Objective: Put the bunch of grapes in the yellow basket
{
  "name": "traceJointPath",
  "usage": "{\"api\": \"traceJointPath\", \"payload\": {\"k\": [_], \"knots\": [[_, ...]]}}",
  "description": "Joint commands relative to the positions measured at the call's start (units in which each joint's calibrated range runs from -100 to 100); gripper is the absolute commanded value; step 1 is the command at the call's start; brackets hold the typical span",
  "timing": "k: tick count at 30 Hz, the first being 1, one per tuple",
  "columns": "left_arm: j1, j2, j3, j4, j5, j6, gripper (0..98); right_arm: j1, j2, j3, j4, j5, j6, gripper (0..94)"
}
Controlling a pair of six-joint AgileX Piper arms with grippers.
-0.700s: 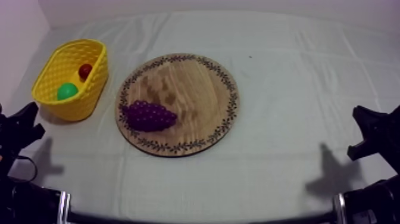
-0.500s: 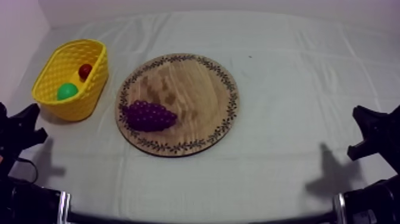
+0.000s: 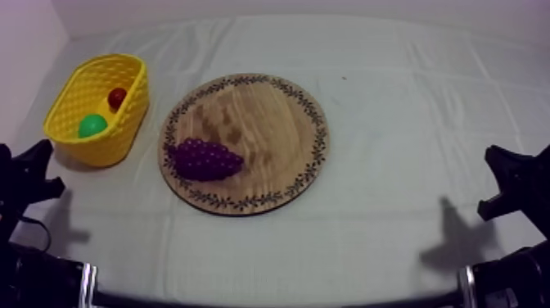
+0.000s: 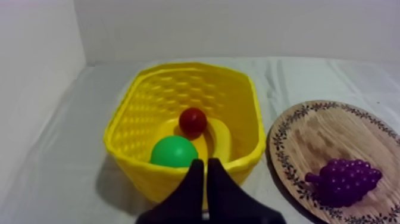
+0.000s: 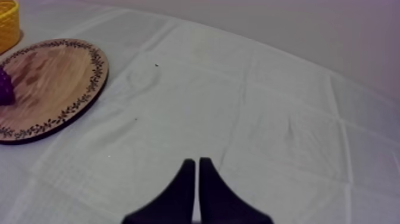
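Bunch of grapes point(image 3: 205, 160): purple, lying on its side on the wooden board point(image 3: 270, 115). It sits on the part of the board nearest the robot and towards the basket side, just inside the patterned rim. Nothing touches it, and neither gripper is at it.

Yellow basket point(image 3: 123, 123): stands on the cloth point(image 3: 393, 98) just beside the board on my left, with its wall close to the board's rim. The two do not touch. Inside are a small red fruit point(image 3: 117, 97) and a round green fruit point(image 3: 92, 125), the green one nearer the robot.

Left gripper point(image 4: 206, 164): the jaws lie together as a narrow wedge with nothing between them. In the top view it sits low at the table's left edge, near the basket's close end. In the left wrist view the fingertips point at the basket's near wall, with the green fruit just beyond them. The grapes lie off to the right of the wedge, on the board and well apart from the jaws.

Right gripper point(image 5: 196, 161): jaws together, holding nothing. It sits low at the table's right edge over bare cloth. A wide stretch of cloth lies between it and the board's rim. The grapes are at the board's far side from it, well apart.
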Motion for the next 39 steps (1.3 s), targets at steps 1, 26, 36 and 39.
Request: {"api": "traceJointPath", "payload": {"k": [1, 26, 36, 39], "knots": [[0.0, 1.0, -0.5, -0.55, -0.6, 0.5, 0.0, 0.0, 0.0, 0.0, 0.0, 0.0, 0.0, 0.4], [11.7, 47.1, -54.0, 0.85, 16.9, -0.4, 0.0, 0.0, 0.0, 0.0, 0.0, 0.0, 0.0, 0.4], [20.6, 65.9, -68.1, -2.87, 19.3, 3.9, 0.0, 0.0, 0.0, 0.0, 0.0, 0.0, 0.0, 0.4], [22.0, 70.4, -71.2, -3.14, 20.4, 4.1, 0.0, 0.0, 0.0, 0.0, 0.0, 0.0, 0.0, 0.4]]}}
